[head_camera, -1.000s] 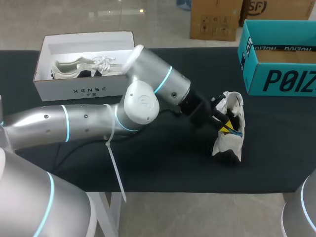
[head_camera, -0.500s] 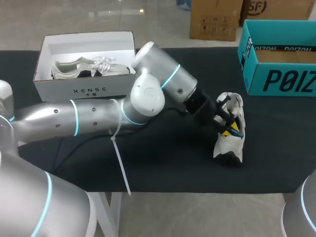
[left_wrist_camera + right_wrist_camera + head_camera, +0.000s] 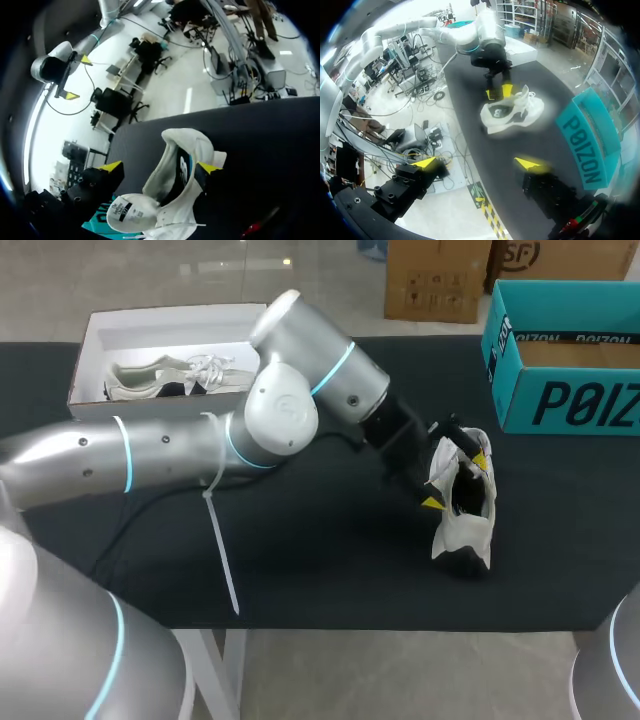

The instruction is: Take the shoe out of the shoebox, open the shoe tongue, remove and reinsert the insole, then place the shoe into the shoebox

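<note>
Shoe (image 3: 462,512) is out on the bench (image 3: 330,570), at about 4 o'clock from the middle in the head view. The teal box (image 3: 560,390) sits at its 1 o'clock. The white box (image 3: 150,422), holding a second shoe (image 3: 170,378), is off at its 10 o'clock.

My left fingers (image 3: 456,481) are released and straddle the shoe's opening. In the left wrist view one tip lies against the shoe's side wall and the other stands apart from it, so nothing is pinched. The tongue (image 3: 127,214) is flopped forward. A dark lining with a blue mark shows in the mouth, which I take for the insole (image 3: 176,172). My right fingers (image 3: 476,163) are released, empty and well apart from the shoe.

I judge the step to be going to the tongue end now that the insole is let go inside the shoe. To do it well, I want one tip under the tongue's end, and the other on top of it, not on the outer wall, or I will clamp the collar instead. The shoe is light and unheld, so a pull would likely drag or tip it. Bringing the right fingers in to pin the toe would help. I should move the tongue slowly.
</note>
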{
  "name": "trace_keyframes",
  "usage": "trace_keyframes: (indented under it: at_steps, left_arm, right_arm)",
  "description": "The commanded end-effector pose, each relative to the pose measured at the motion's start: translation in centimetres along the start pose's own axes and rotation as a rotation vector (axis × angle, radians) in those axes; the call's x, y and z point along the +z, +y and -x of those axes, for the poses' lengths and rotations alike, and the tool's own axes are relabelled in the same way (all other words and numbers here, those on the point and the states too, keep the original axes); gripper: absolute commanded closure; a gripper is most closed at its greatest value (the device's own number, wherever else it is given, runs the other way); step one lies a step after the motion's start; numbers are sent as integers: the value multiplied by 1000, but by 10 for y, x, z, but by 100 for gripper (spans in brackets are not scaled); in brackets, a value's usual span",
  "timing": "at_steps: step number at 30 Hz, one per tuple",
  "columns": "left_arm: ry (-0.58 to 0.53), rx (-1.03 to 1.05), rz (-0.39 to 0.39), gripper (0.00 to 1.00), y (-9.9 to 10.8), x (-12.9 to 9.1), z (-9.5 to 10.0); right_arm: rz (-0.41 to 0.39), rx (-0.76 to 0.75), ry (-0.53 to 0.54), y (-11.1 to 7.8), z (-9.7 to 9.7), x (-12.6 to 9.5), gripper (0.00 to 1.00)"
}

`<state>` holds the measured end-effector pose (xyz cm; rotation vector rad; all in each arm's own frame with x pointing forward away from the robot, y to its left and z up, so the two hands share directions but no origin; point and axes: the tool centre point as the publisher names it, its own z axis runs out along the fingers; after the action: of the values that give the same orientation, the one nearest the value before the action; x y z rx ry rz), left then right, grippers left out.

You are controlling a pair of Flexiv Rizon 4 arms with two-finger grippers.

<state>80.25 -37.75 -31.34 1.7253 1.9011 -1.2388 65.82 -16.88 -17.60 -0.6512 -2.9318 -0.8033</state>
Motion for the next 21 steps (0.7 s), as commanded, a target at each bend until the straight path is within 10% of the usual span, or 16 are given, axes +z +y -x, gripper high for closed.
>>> trace_keyframes:
  at_steps: [1, 6, 9, 21]
  left_arm:
    - [25, 19, 26, 0, -5, -25, 9]
    - [173, 92, 2, 0, -1, -28, 26]
    - [388, 173, 16, 100, -3, -30, 35]
    - [565, 192, 59, 100, -33, -8, 25]
  right_arm:
    - [-3, 0, -1, -1, 0, 1, 0]
    - [-3, 0, -1, -1, 0, 1, 0]
    - [-3, 0, -1, -1, 0, 1, 0]
    - [-3, 0, -1, -1, 0, 1, 0]
